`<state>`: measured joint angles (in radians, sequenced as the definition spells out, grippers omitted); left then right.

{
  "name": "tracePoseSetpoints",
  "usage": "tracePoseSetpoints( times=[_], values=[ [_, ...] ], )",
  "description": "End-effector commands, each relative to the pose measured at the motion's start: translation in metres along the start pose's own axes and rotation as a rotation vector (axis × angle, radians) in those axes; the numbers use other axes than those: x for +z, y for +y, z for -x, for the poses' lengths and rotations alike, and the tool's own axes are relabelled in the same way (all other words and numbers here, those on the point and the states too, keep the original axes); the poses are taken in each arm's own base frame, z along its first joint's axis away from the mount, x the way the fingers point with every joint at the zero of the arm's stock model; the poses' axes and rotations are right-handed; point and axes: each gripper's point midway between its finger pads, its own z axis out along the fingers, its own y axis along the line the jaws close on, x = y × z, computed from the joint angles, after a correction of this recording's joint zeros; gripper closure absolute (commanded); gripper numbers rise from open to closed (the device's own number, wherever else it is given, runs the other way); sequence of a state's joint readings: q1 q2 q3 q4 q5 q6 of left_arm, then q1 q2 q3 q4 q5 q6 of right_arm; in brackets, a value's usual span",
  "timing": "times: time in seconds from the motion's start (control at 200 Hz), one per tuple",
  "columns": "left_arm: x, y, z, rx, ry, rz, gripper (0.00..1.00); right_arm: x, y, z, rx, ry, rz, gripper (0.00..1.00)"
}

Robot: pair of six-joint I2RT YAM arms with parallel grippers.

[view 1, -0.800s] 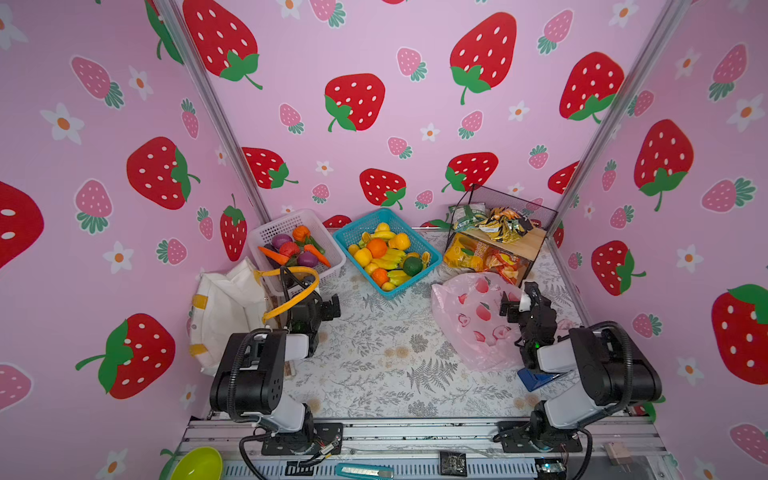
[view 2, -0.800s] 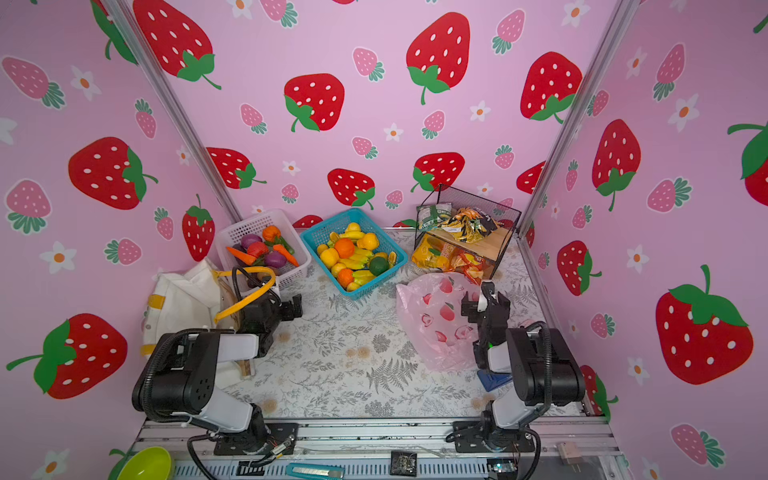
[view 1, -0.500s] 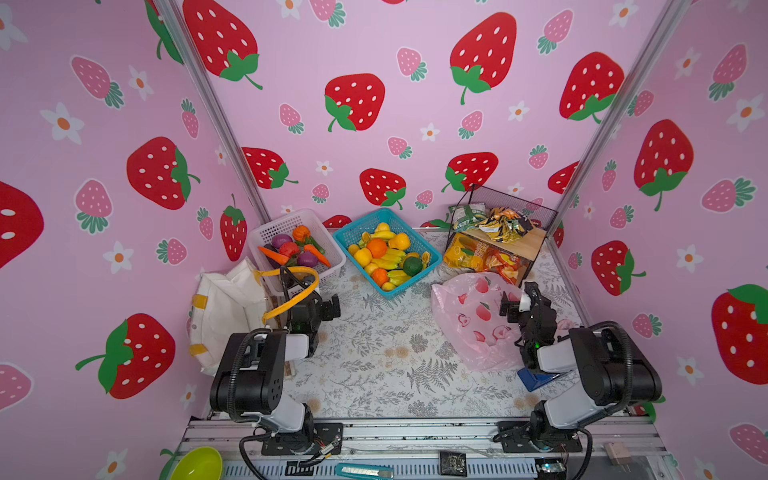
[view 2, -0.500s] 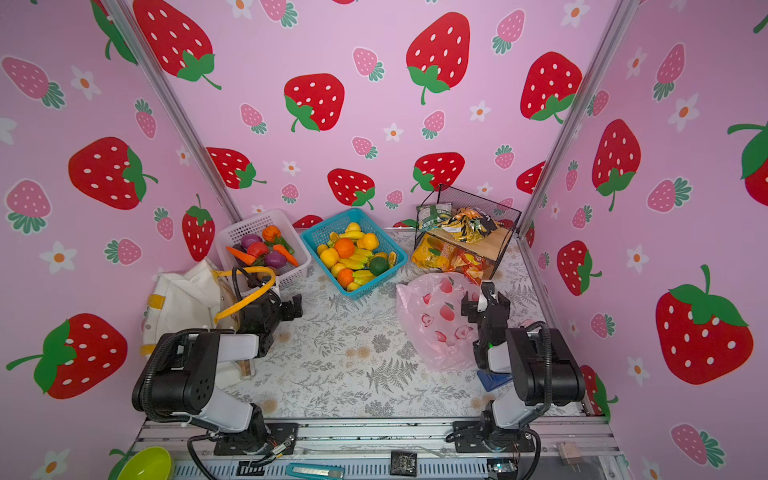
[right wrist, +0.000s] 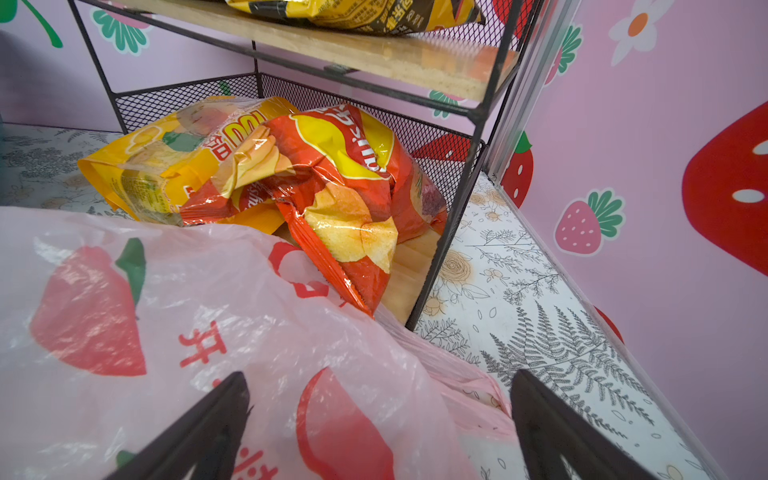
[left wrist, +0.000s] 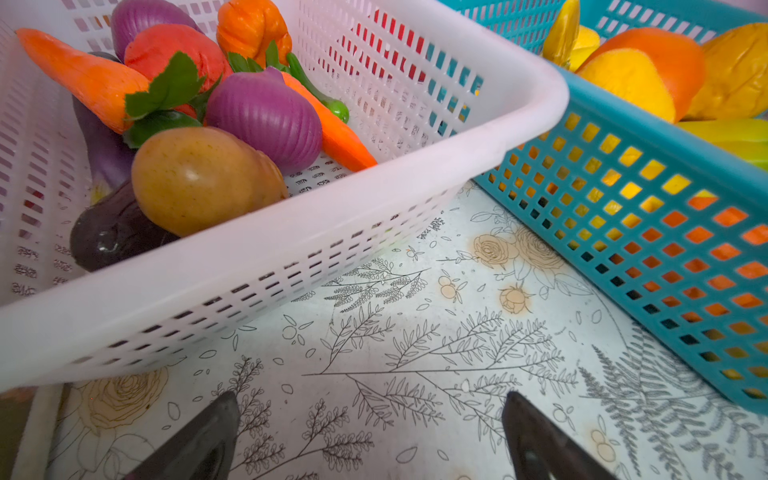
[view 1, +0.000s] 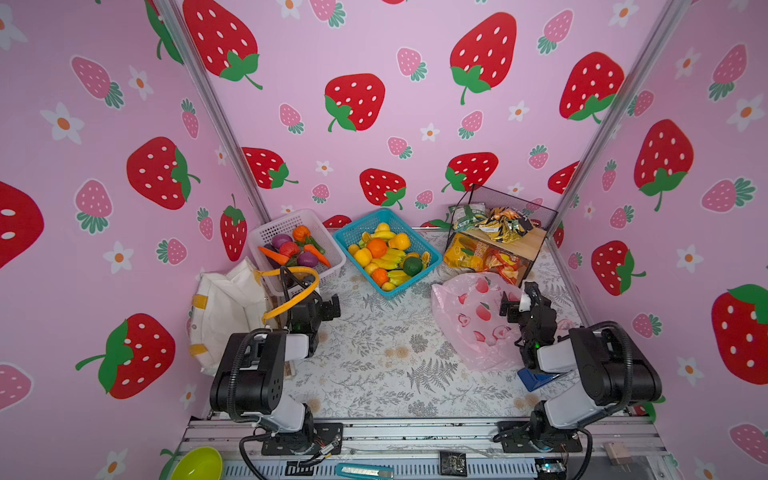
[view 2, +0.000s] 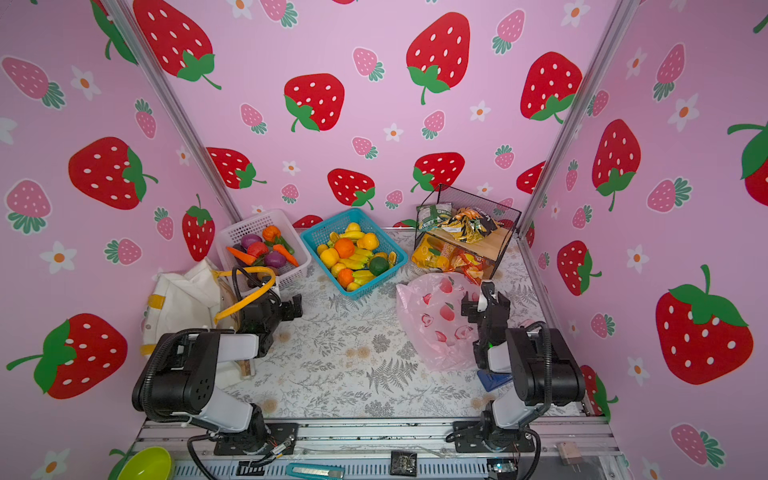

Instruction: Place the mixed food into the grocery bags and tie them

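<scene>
Fruits, glossy and rounded, heap in the blue lattice basket at 12 o'clock on the fern-printed mat. Crinkly foil packets lie on the wooden shelf of the wire rack at 1 o'clock. The limp canvas tote slumps at 9 o'clock, the thin crumpled pink bag at 3. The left gripper gapes empty over the mat, near the white basket with its slotted walls. The right gripper, jaws wide, holds nothing and hangs over the pink bag's film.
</scene>
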<state>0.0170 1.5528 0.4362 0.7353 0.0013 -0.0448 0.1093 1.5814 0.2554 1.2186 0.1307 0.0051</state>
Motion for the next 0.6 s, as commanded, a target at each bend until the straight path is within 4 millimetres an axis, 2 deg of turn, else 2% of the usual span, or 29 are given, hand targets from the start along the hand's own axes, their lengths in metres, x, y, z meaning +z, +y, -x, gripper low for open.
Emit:
tracePoseSetpoints(
  times=[0.0,0.355,0.435,0.55,0.595],
  values=[
    [0.002,-0.001,0.017,0.017,-0.046,-0.005,0.01,0.002,0.000,0.016,0.005,-0.051,-0.001,0.00],
    [-0.001,-0.001,0.021,0.016,-0.062,-0.012,0.01,-0.004,0.002,0.019,0.003,-0.074,0.002,0.00],
    [-0.012,0.001,0.034,0.008,-0.057,0.006,0.01,-0.017,-0.001,0.034,-0.003,-0.118,-0.040,0.00],
    [-0.037,0.026,0.054,-0.117,-0.036,0.161,0.01,-0.028,-0.002,0.049,0.032,-0.099,-0.050,0.01],
    [-0.046,0.030,0.061,-0.174,-0.038,0.188,0.01,-0.033,0.001,0.055,0.043,-0.110,-0.043,0.01]
  ],
)
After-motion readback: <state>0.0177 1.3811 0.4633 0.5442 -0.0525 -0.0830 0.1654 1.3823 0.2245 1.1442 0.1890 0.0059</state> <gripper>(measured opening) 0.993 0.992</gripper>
